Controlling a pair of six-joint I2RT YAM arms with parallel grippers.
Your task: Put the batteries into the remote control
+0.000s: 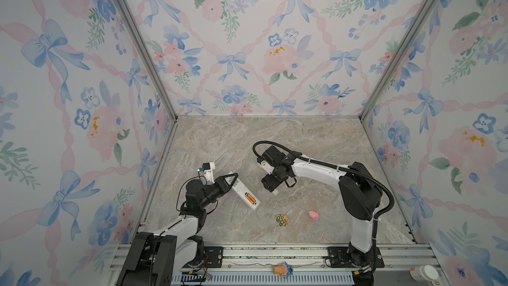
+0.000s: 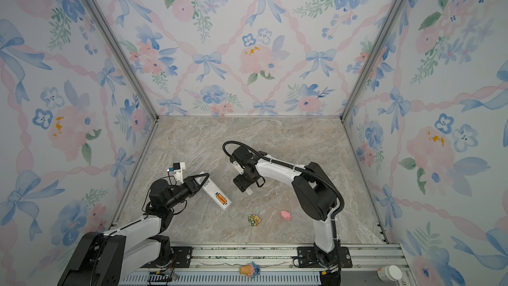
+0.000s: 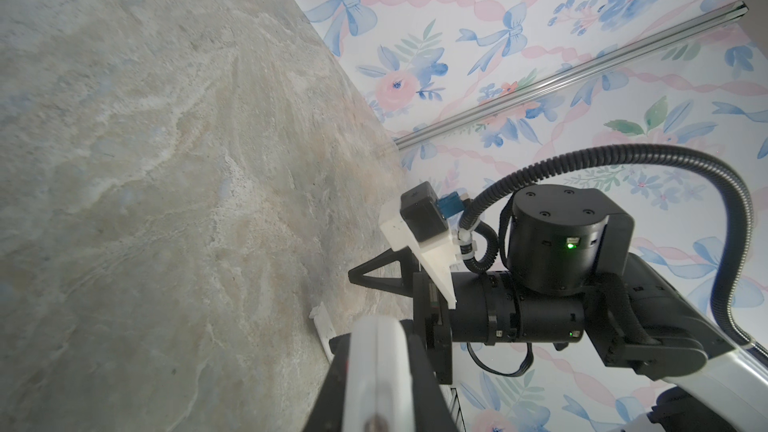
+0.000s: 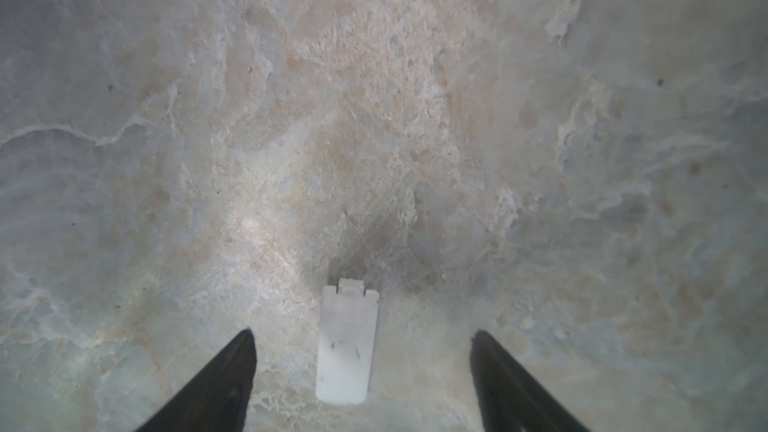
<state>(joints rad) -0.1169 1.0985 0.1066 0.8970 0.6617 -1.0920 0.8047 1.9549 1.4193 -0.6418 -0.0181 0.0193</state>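
The white remote control (image 1: 241, 188) (image 2: 213, 189) lies slanted left of centre, back side up. The orange batteries (image 1: 250, 198) (image 2: 221, 198) sit in its open compartment near its nearer end. My left gripper (image 1: 231, 179) (image 2: 203, 179) is shut on the remote's far end; in the left wrist view the remote (image 3: 376, 371) fills the space between the black fingers (image 3: 332, 384). My right gripper (image 1: 272, 188) (image 4: 363, 331) hangs open, pointing down over a small white battery cover (image 4: 347, 342) (image 1: 275, 192) that lies flat on the table between the fingertips (image 4: 232, 359), untouched.
A green-orange toy car (image 1: 282, 220) and a pink pig (image 1: 313, 215) stand near the front, right of the remote. On the front rail lie an ice-cream toy (image 1: 282, 268) and a white bottle (image 1: 423, 273). Flowered walls close three sides.
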